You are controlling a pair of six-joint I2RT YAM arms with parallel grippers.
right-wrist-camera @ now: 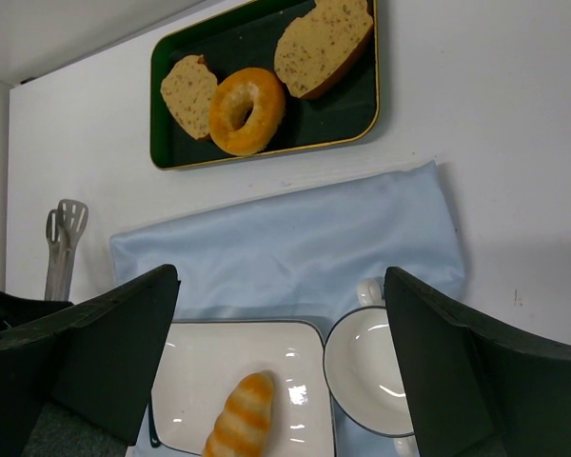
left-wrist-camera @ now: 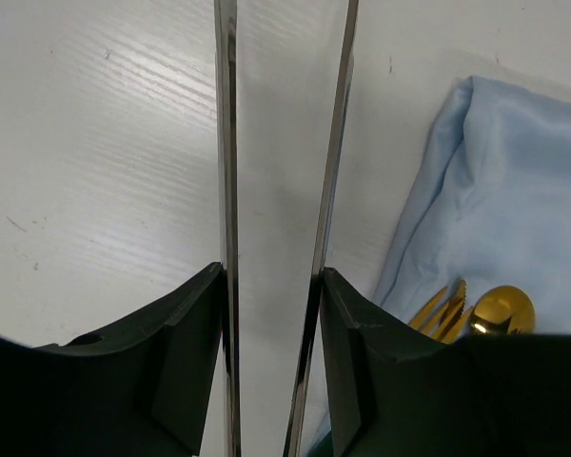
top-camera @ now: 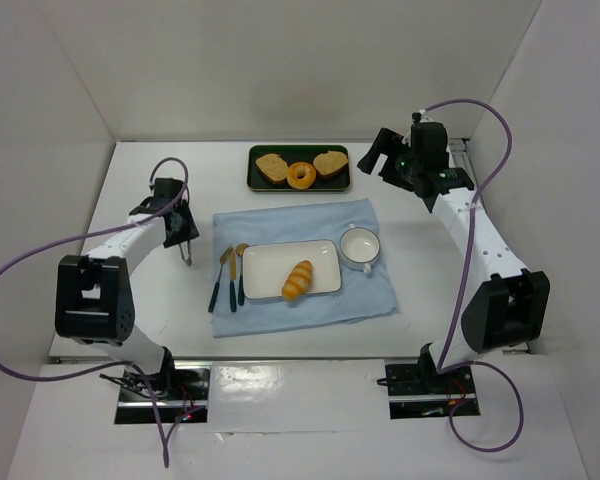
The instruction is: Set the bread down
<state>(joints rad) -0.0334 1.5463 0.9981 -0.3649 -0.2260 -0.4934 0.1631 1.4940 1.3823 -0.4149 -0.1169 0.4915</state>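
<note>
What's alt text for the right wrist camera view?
A golden bread roll lies on a white plate on a blue cloth, beside a white cup. Behind, a green tray holds two toast slices and a doughnut; the open right gripper frames the bottom.

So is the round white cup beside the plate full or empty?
Empty. The round white ceramic cup shows only its bare, shiny white inside from above, with nothing in it.

This is a robot lab's test booth: plain white walls (top-camera: 60,90) box in a white table (top-camera: 420,320), with a cabled left arm (top-camera: 115,245) bolted at lower left and a right arm (top-camera: 480,235) at lower right.
</note>
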